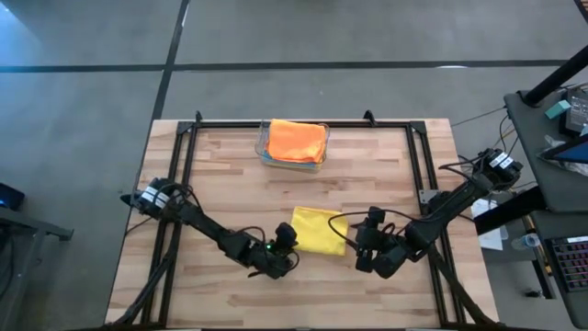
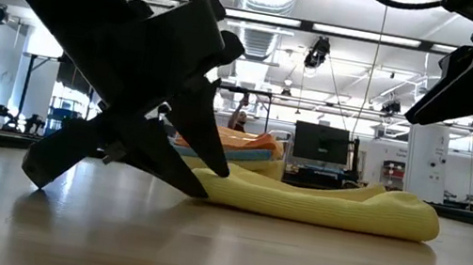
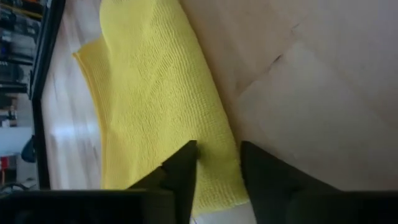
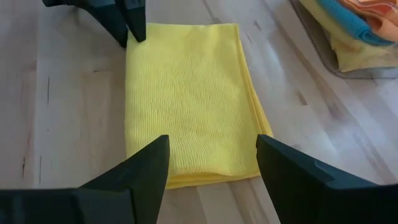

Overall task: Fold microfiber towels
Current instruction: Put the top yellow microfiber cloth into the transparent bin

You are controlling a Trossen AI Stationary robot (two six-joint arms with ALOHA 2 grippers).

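— So where was the yellow towel (image 1: 319, 230) at that moment?

— It lay folded into a flat rectangle on the wooden counter (image 1: 230, 175), toward the near edge and roughly midway across, between the two arms. In the low view (image 2: 320, 203) it showed as a thick, soft, layered strip resting flat on the wood.

— And the left gripper (image 1: 287, 241)?

— It was down at the towel's left edge. From the left wrist camera its dark fingers (image 3: 180, 177) were only narrowly apart, with the edge of the yellow cloth (image 3: 155, 106) lying in the gap between them. I could not tell whether they were actually pinching the cloth or just resting over it. The low view showed one fingertip (image 2: 208, 161) angled down to the towel's end, touching or just beside it.

— What about the right gripper (image 1: 365, 241)?

— It sat just beside the towel's right edge. Its fingers (image 4: 140, 171) were spread wide, and they held nothing; the folded towel (image 4: 186, 93) lay on the counter beyond them.

— Were the other towels anywhere in sight?

— Yes, stacked in the clear plastic bin (image 1: 265, 156) at the far side of the counter, well apart from the yellow one. The orange towel (image 1: 298, 140) was on top. The right wrist view also caught a light blue towel (image 4: 348, 22) and another yellow towel (image 4: 357, 53) beneath it.
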